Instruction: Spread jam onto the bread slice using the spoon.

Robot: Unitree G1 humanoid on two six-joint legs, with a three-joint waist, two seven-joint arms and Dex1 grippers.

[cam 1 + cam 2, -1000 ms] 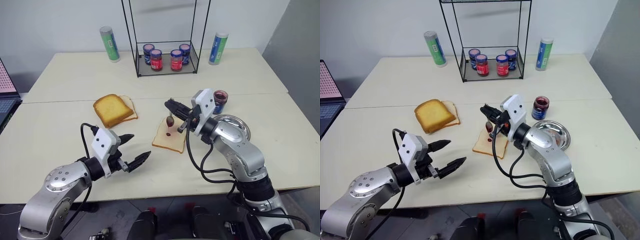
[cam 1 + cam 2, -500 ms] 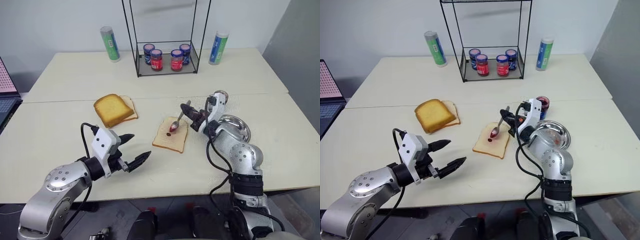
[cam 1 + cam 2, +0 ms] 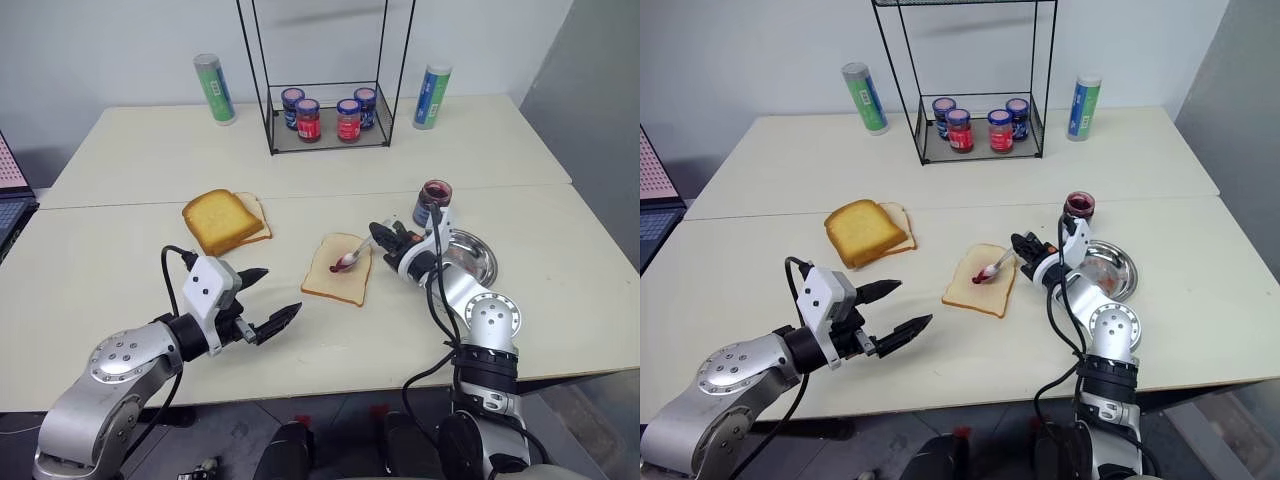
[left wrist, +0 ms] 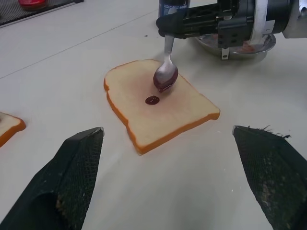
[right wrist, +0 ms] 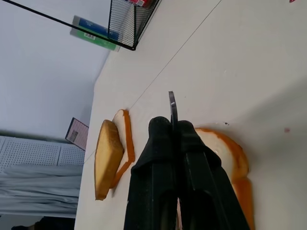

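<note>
I see the right gripper (image 3: 384, 238) clamped on the spoon (image 4: 166, 73) handle, centre-right of the head view. Spoon bowl, smeared red, sits low over the bread slice (image 3: 339, 270); can't tell if it touches. One small dark jam blob (image 4: 152, 100) on the bread just beside the bowl. Bread lies flat mid-table, centre frame. Jam jar (image 3: 434, 202) stands upright, right of centre, just behind the steel plate (image 3: 482, 262). Left gripper (image 3: 269, 299) at lower left, fingers spread wide, nothing in them, well apart from the bread. Toasted slice (image 3: 221, 219) sits left of centre.
</note>
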